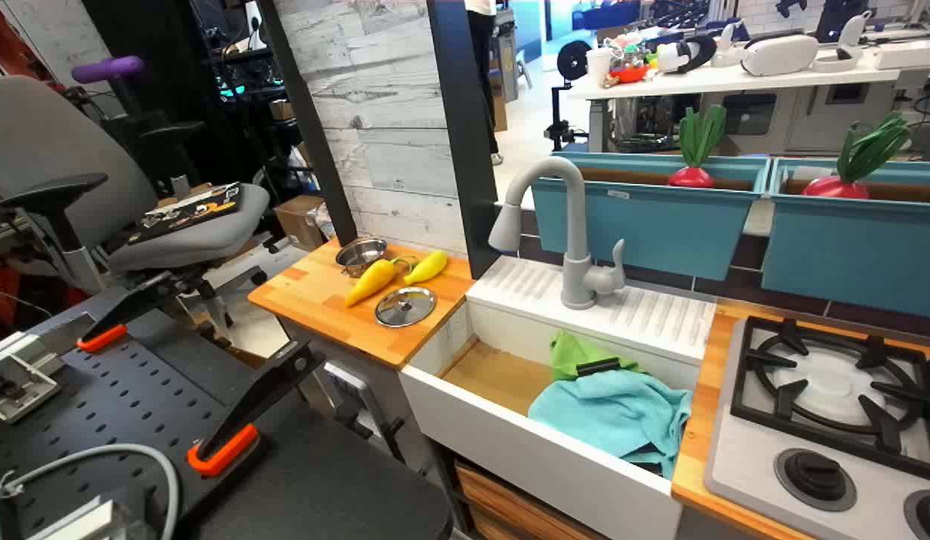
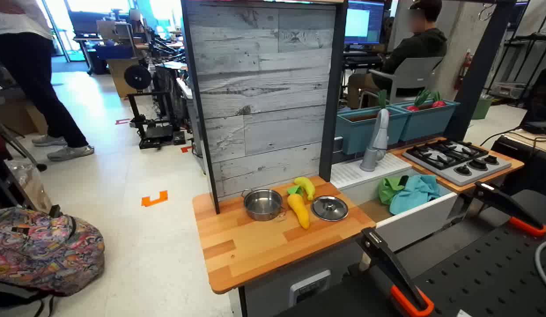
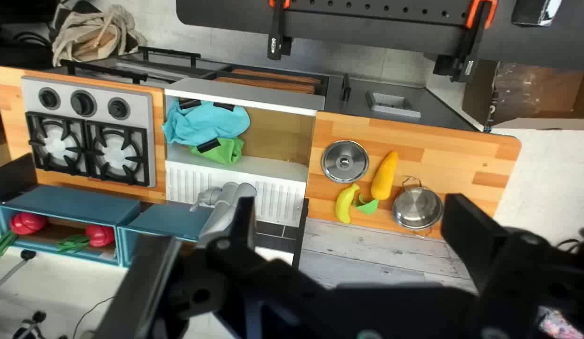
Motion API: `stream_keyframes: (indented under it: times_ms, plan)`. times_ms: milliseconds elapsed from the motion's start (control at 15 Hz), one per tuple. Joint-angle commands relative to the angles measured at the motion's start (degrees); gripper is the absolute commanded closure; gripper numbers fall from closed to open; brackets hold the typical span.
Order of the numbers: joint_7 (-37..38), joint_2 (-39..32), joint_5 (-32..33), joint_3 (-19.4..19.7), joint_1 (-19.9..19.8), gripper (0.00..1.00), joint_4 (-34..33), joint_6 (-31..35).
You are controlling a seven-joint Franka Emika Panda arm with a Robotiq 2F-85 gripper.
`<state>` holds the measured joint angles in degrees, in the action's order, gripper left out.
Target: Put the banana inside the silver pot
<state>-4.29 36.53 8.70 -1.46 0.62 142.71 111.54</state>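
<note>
Apparently at the very start: judge grasp, carry and lowering all as left to do. Going left to right across the wrist view, meet first the sink (image 3: pixel 280 134), then the lid (image 3: pixel 344 161), lying on the wooden counter (image 3: pixel 454 160) rather than covering anything. Find the banana (image 3: pixel 344 202) just below that in the view, resting on the same counter near the upright panel (image 3: pixel 362 245), not yet lifted. Note, straddling that part of the view, the gripper (image 3: pixel 351 200), spread wide, grasping only air, and absent from both exterior views. Farther right, pass the green leaves (image 3: pixel 367 206) and the long yellow toy (image 3: pixel 384 179), then reach the silver pot (image 3: pixel 417 207), uncovered and without the banana, so seemingly ready to receive. As for direction, trace the long axis mostly front to back across the counter, slightly askew: from a tip just beside the lid to a tip close by the panel. Picture the outer curve facing the sink and the hollow facing the leaves and, beyond them, the pot. Count neither tip as aimed at the pot. Cannot tell the stem from the blossom end for certain. Likely best, then, to pinch across the middle, at right angles to that axis.
</note>
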Motion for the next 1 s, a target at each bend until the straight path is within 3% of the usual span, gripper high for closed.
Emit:
stream_keyframes:
  times_ms: [0,467,933]
  plan:
    - [0.14,-0.03,0.13,0.21,0.28,0.0,-0.21,-0.19]
    - [0.14,-0.02,0.13,0.21,0.28,0.0,-0.35,-0.19]
    - [0.01,-11.19,0.44,2.86,-1.18,0.0,0.44,15.47]
